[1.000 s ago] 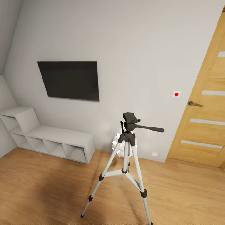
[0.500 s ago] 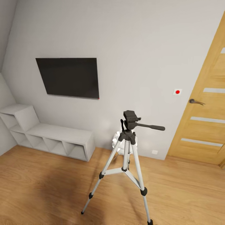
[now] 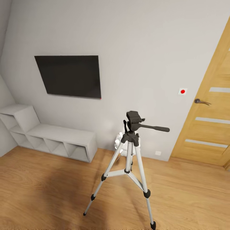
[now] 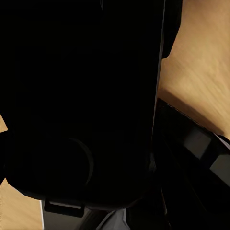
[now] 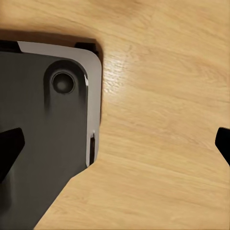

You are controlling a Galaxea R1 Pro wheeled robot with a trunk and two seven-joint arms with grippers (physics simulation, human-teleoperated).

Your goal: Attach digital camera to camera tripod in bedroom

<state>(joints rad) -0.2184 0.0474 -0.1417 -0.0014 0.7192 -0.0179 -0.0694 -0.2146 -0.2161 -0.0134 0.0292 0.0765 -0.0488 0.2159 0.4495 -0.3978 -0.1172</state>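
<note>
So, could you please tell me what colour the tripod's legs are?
Silver, with black joints and feet; the camera tripod shows best in the head view.

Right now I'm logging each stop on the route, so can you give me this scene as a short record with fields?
room: grey-white walls, light wood floor
camera tripod: standing upright on the floor, legs spread, head bare
pan handle: points toward the oak door
wall TV: above the grey cube shelf
right fingers: apart, wood floor between them
left gripper: too dark to tell
</note>
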